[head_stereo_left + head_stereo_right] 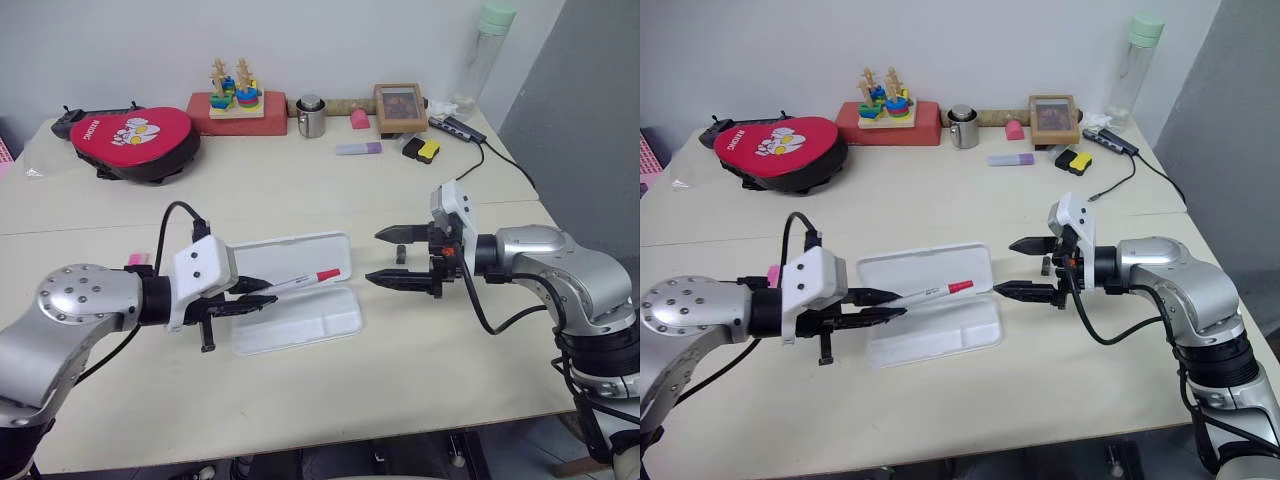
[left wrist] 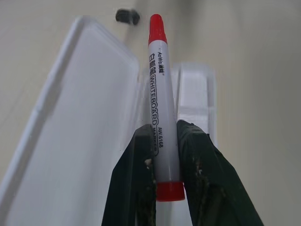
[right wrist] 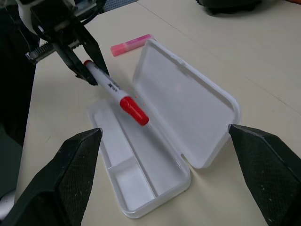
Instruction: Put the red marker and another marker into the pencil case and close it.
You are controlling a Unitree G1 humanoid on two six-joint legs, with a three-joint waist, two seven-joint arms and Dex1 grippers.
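In the head views, the case (image 1: 300, 318) lies open at the near middle of the table (image 1: 420, 380), its lid (image 1: 300, 255) laid flat on the far side of the tray. The left gripper (image 1: 250, 297) is clamped on the red marker (image 1: 305, 281), holding it by its rear end above the case, the red cap pointing right and slightly up. The right gripper (image 1: 398, 256) hangs just right of the case, its two fingers spread wide and holding nothing, pointing left toward the marker's cap. The pink highlighter (image 1: 138, 259) lies on the table at the left, partly hidden behind the left arm. Along the far edge sit a red pouch (image 1: 135, 137), a wooden stacking toy (image 1: 235, 95), a metal cup (image 1: 311, 115), a pale purple marker (image 1: 358, 148), a picture frame (image 1: 400, 107) and a bottle (image 1: 490, 45).

In the left wrist view, the black fingers (image 2: 202, 174) press both sides of the marker's white barrel just above its red end; the lid and part of the tray lie below it.

In the right wrist view, the right gripper's fingers (image 3: 70, 174) stand far apart with the open case between them. The left gripper (image 3: 89, 70) holds the marker over the tray's long compartment, and the highlighter (image 3: 131, 44) lies on the table beyond the lid.
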